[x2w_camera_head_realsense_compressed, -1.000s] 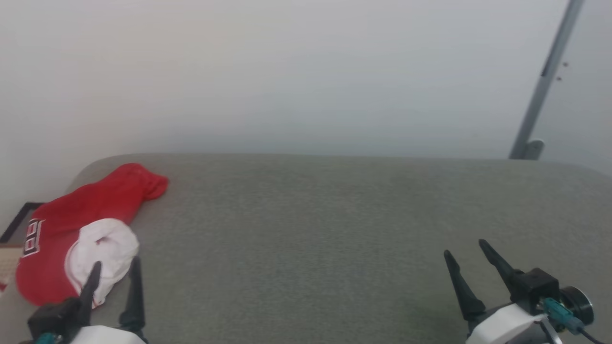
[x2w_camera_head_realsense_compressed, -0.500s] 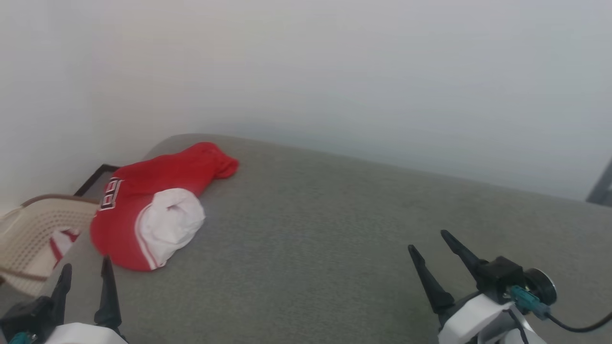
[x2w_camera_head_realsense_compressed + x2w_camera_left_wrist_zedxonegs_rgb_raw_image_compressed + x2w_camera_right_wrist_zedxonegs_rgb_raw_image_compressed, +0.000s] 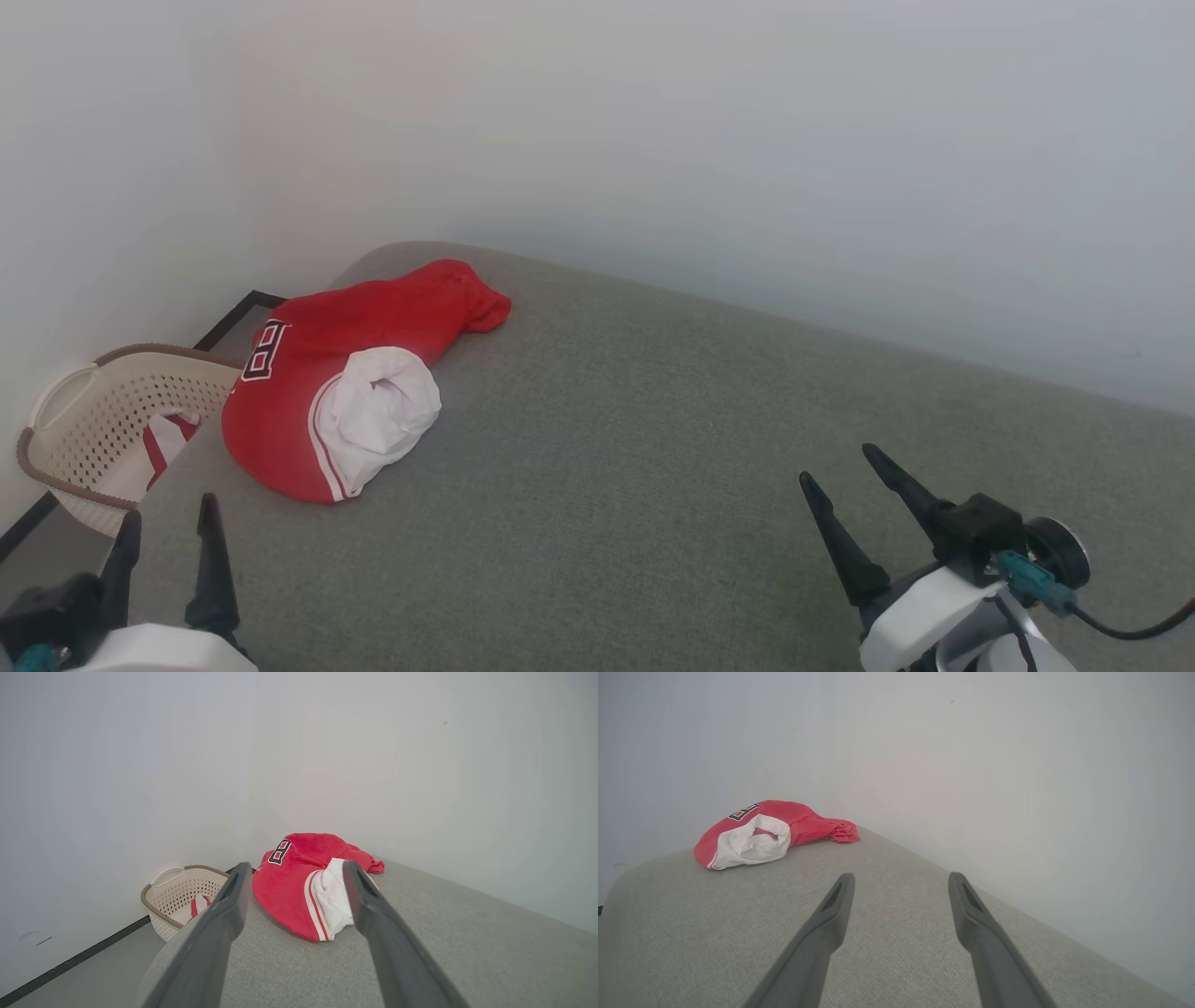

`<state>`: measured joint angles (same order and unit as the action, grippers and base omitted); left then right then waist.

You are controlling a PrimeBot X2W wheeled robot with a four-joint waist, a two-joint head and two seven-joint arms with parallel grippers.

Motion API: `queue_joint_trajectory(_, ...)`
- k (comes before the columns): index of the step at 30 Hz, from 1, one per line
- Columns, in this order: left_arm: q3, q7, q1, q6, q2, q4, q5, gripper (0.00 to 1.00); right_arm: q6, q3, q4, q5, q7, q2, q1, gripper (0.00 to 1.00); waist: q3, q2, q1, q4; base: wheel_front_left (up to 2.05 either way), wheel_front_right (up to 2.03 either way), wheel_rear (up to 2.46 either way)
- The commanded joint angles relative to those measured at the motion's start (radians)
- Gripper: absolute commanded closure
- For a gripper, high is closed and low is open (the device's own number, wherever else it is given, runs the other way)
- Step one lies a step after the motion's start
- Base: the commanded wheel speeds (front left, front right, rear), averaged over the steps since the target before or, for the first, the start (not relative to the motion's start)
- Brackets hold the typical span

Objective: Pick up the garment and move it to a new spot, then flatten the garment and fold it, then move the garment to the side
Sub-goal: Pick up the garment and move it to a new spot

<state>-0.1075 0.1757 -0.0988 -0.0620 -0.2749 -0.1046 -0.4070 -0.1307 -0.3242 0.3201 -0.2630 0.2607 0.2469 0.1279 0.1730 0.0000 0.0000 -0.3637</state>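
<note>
— Where do we find the jersey (image 3: 280,420)?

— We see it bunched in a heap near the far left corner of the grey upholstered surface (image 3: 607,467), possibly a mattress. Its white panel faces us and a dark number shows on the red cloth.

— And our tools?

— Our left tool (image 3: 166,511) has its fingers apart and empty, near the jersey but short of it. Our right tool (image 3: 836,464) is spread and empty too, well apart from it.

— Anything nearby?

— A beige perforated laundry basket (image 3: 93,429) on the floor (image 3: 84,975), with red-and-white cloth (image 3: 159,443) inside.
</note>
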Motion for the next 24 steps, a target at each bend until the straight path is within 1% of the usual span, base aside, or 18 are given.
queue_joint_trajectory(1, -0.001, -0.005, 0.02, -0.005, 0.001, -0.004, -0.004, 0.0, 0.0, 0.004, -0.003, 0.003, 0.005, 0.003, 0.012, 0.0, -0.006, 0.0, 0.0, 0.005, 0.0, 0.0, 0.0)
queue_joint_trajectory(5, -0.004, -0.014, 0.061, 0.015, -0.019, -0.035, -0.023, 0.0, 0.0, 0.016, -0.014, 0.01, 0.005, 0.019, 0.013, 0.0, -0.019, 0.0, 0.0, 0.016, 0.0, 0.0, 0.0)
queue_joint_trajectory(11, 0.001, -0.016, 0.129, 0.016, -0.027, -0.084, -0.024, 0.0, 0.0, 0.033, -0.03, 0.019, 0.006, 0.046, 0.013, 0.0, -0.04, 0.0, 0.0, 0.035, 0.0, 0.0, 0.0)
queue_joint_trajectory(19, 0.016, -0.033, 0.257, 0.039, -0.057, -0.205, -0.038, 0.0, 0.0, 0.053, -0.072, 0.015, -0.015, 0.106, 0.019, 0.0, -0.092, 0.0, 0.0, 0.077, 0.0, 0.0, 0.0)
queue_joint_trajectory(24, 0.02, -0.048, 0.363, 0.048, -0.075, -0.303, -0.049, 0.0, 0.0, 0.06, -0.126, 0.011, -0.044, 0.16, 0.027, 0.0, -0.154, 0.0, 0.0, 0.106, 0.0, 0.0, 0.0)
